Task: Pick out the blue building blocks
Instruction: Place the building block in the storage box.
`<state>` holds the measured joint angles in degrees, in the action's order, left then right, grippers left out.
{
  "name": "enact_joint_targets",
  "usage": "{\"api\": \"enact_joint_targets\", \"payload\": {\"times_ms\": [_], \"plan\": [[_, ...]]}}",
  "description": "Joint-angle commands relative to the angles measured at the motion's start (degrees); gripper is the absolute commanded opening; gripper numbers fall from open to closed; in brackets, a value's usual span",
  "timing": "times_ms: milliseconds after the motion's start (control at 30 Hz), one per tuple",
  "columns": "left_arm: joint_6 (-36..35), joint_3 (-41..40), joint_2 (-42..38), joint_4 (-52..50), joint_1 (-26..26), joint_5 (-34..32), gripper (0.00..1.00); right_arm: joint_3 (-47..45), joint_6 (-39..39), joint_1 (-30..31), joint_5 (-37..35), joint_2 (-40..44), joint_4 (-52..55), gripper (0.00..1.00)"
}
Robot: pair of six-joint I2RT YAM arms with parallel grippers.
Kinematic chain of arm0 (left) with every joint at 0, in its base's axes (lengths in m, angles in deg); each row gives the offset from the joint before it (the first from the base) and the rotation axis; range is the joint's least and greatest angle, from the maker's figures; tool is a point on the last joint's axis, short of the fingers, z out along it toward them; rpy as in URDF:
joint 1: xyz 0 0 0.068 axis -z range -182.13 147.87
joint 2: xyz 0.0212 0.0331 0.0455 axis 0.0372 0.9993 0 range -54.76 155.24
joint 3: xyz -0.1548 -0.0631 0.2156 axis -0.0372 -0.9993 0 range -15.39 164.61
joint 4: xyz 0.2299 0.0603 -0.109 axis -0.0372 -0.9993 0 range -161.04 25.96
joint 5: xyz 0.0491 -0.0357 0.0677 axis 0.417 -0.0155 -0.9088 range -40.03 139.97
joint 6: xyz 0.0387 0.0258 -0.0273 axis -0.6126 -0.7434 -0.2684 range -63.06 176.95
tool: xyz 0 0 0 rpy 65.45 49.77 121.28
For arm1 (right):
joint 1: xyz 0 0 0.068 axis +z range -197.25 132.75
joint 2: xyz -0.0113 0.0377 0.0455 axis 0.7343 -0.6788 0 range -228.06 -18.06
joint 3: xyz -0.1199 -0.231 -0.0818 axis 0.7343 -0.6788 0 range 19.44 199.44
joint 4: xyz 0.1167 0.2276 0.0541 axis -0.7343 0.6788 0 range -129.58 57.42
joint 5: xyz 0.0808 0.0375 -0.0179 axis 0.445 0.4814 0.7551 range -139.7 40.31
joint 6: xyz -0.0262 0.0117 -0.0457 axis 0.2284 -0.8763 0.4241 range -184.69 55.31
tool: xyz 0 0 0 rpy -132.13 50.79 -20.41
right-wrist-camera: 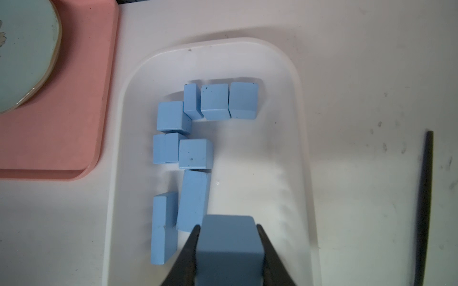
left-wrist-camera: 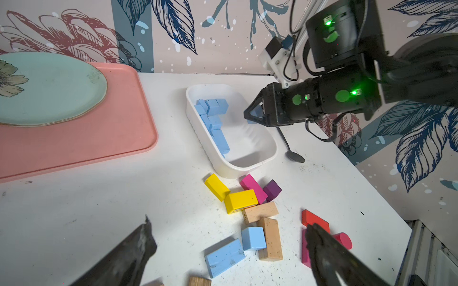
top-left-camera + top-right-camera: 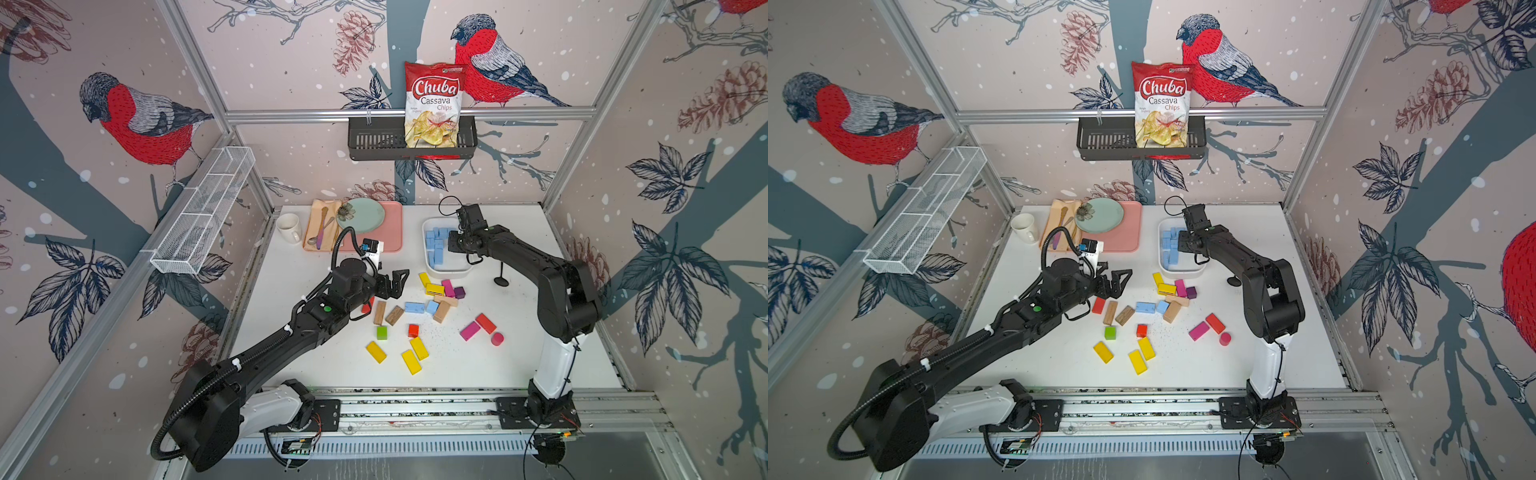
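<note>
Sky-blue wooden cube (image 1: 229,247) pinched by two opposite faces in the right gripper (image 1: 228,226), bottom centre of the right wrist view, over the white plastic tub (image 1: 247,158). Not yet let go. More of the blue building blocks (image 1: 195,153) already lying in the tub, bunched along its left half in that view, right half mostly bare. Two left out on the table (image 3: 332,365), centre of both top views: a sky-blue bar (image 3: 414,307) and a sky-blue cube (image 3: 432,307), touching each other, the cube pressed against a plain brown wooden bar (image 3: 441,311). Left gripper (image 2: 228,224) spread wide and empty, hovering up and to the left of that pair in both top views.

Likely trouble, first: letting go from too high. Could bounce the held cube off the bars beside it or over the low rim; height above the tub floor not readable here. Safer lowered over the mostly bare half before opening.

Second: the leftover pair. Closing with jaws this wide could catch the brown bar too, or shove the pair into the yellow block (image 2: 240,200) and magenta block (image 2: 252,187) just beyond.

Third: right arm over the tub, upper centre of the top views, with a black spoon (image 3: 501,281) just beside it to knock.
</note>
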<state>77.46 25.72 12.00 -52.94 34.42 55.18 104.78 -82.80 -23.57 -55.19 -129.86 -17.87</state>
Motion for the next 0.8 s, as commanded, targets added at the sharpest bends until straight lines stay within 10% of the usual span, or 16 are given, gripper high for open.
{"api": "enact_joint_targets", "payload": {"times_ms": [0, 767], "plan": [[-1.82, -0.49, -0.54, 3.86, -0.08, 3.55, 0.99, 3.08, 1.48, -0.35, 0.22, -3.24, 1.37, 0.07], [-3.51, -1.55, -1.62, 5.4, -0.08, 8.65, 0.99, 17.94, 2.29, -1.38, 0.66, -19.37, 5.91, 0.15]]}}
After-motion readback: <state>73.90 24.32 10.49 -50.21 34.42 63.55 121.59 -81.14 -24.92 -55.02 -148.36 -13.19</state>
